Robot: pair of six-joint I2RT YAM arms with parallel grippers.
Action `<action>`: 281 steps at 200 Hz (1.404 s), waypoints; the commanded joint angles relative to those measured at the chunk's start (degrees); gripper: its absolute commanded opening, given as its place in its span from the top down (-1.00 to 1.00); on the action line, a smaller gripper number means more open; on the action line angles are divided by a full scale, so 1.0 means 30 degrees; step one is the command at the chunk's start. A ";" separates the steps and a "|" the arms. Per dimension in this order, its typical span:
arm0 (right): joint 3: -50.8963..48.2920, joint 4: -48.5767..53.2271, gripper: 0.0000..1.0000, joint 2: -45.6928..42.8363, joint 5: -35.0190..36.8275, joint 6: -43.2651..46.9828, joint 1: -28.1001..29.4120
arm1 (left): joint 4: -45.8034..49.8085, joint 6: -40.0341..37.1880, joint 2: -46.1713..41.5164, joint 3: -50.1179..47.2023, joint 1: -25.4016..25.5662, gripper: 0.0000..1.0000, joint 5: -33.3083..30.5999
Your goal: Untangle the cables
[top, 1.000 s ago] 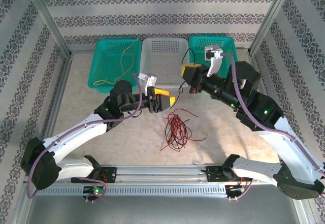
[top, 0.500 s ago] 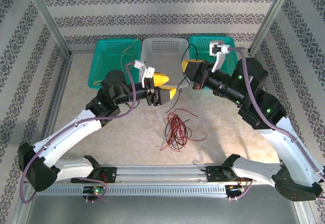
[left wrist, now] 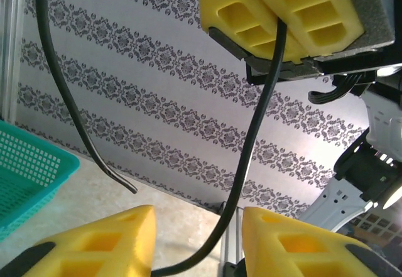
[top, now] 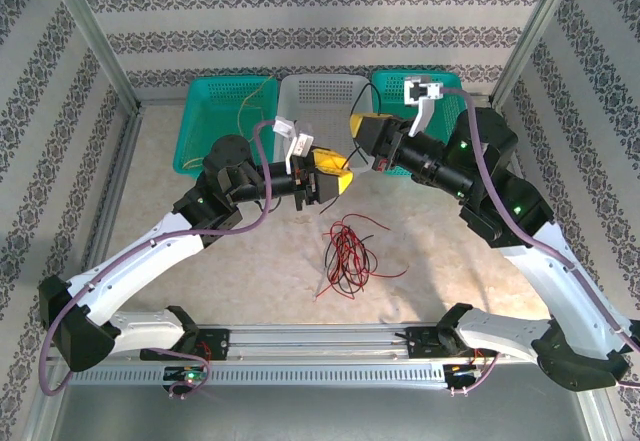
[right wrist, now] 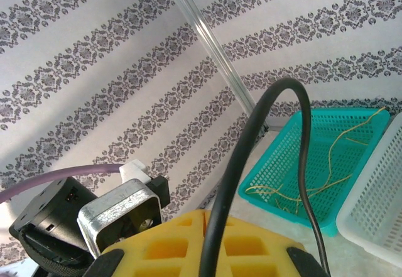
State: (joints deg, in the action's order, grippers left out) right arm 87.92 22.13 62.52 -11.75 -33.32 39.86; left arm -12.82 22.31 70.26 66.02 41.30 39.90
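Right gripper [left wrist: 279, 26] is clamped on the black cable [left wrist: 251, 139], raised above the table [top: 430, 251]. Left gripper [left wrist: 196, 227] has its fingers apart, straddling that cable. Risk: an off-centre closure lets the strand escape.

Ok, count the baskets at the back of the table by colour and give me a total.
Green baskets: 2
White basket: 1
Total: 3
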 commanded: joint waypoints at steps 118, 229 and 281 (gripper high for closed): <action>-0.3178 0.1431 -0.35 -0.2598 0.1350 0.0241 -0.2263 | -0.0968 0.1461 -0.0557 -0.1346 -0.0619 1.00 -0.0148; -0.9717 -0.1534 -0.60 -0.3958 -0.6323 -0.1125 -0.7026 | -0.3853 0.5895 0.0278 -0.1192 -0.1782 1.00 0.4015; -1.1883 -0.5732 -0.32 -0.3057 -0.7158 -0.3692 -0.6844 | -0.3693 0.6012 0.0238 -0.0840 -0.1784 1.00 0.4220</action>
State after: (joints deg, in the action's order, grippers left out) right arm 54.54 13.91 52.58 -30.63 -39.81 19.25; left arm -20.38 39.38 71.53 61.41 36.62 50.89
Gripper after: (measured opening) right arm 0.707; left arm 0.040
